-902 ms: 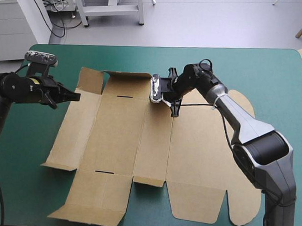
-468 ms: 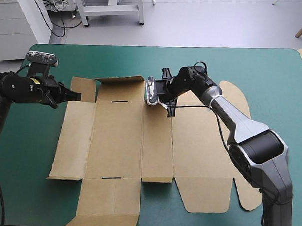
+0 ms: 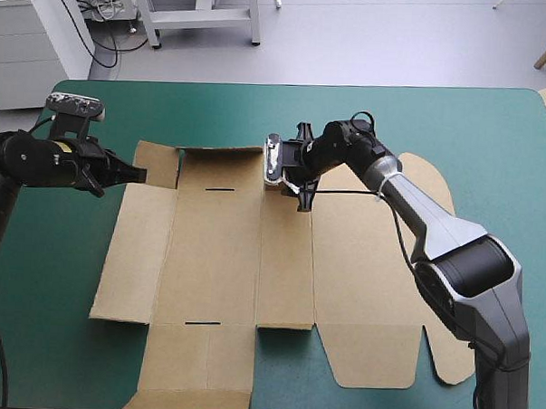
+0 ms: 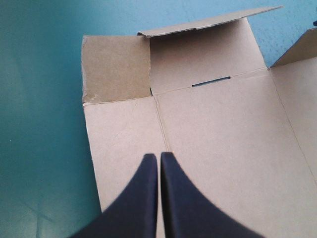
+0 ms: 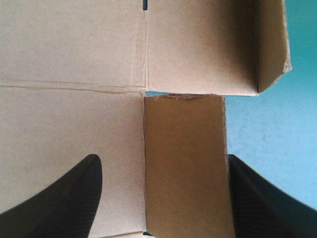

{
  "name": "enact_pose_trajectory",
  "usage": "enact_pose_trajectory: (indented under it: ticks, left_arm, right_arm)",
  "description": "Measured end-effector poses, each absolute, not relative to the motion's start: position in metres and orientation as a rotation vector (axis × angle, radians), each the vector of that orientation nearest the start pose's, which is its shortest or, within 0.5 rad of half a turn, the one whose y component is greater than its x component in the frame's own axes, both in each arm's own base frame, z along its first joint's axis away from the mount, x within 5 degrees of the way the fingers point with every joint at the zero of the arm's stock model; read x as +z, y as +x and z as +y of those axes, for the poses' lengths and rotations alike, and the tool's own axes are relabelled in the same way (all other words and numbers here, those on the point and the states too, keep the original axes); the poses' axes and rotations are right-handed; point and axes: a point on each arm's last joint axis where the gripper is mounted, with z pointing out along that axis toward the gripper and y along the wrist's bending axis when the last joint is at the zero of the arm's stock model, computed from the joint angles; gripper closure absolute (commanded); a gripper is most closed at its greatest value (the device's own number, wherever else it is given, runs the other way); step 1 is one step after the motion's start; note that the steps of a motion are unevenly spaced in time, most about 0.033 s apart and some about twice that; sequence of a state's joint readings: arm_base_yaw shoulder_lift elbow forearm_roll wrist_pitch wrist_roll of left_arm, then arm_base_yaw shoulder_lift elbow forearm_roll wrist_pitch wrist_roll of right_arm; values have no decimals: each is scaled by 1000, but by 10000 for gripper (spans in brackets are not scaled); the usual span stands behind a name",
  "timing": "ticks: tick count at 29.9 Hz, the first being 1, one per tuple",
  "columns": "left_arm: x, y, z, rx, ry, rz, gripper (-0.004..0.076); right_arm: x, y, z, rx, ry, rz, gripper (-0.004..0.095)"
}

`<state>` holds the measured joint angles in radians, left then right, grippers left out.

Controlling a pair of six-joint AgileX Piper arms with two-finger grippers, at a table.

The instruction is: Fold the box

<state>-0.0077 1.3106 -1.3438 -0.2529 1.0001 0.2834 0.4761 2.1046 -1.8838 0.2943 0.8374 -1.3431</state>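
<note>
Box [image 3: 217,247] lying flat, long axis left-right, rounded lid end rightward

The box [image 3: 217,247] lies spread across the middle of the worktop [image 3: 440,121], its rounded lid panel toward the right edge. The left claw [image 3: 138,173] hangs over the box's far left corner, above the left panel. The right claw [image 3: 293,167] sits midway along the far edge, with a small end flap [image 5: 183,163] between its parted fingers.

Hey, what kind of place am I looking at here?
Probably a robotics lab bench: a teal-green table, with the left gripper and right gripper over a mostly flat brown box.
</note>
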Motion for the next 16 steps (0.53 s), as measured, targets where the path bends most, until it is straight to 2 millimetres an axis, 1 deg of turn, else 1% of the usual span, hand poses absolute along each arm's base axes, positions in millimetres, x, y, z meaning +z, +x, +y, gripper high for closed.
enact_pose_trajectory:
  ticks: [2,4,7,9,13,16]
  left_arm:
    - [390,268,-21,-196,279,2403,731]
    - [390,268,-21,-196,279,2403,731]
    - [390,268,-21,-196,279,2403,731]
    - [390,269,-21,-196,278,2402,731]
    - [390,269,-21,-196,278,2402,731]
    - [390,269,-21,-196,278,2402,731]
  right_arm:
    - [266,417,237,6,-1828,1680,255]
    - [274,415,236,11,-1793,1693,262]
    - [294,408,232,13,-1721,1713,276]
    - [314,402,228,18,-1644,1737,302]
    - [348,389,217,0,-1495,1790,389]
    - [367,382,207,-25,-1375,1857,489]
